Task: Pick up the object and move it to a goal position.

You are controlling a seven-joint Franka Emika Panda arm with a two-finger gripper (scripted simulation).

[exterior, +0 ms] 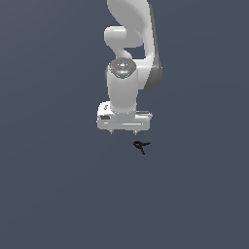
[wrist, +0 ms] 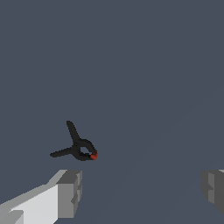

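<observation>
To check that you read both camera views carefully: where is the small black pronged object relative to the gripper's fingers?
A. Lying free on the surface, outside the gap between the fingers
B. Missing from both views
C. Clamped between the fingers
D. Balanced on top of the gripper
A: the object lies apart from the open gripper, with no finger touching it.

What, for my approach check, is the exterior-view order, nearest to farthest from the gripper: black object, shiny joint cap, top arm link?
From the gripper:
1. black object, just below, toward the exterior view's right.
2. shiny joint cap, above.
3. top arm link, highest.
</observation>
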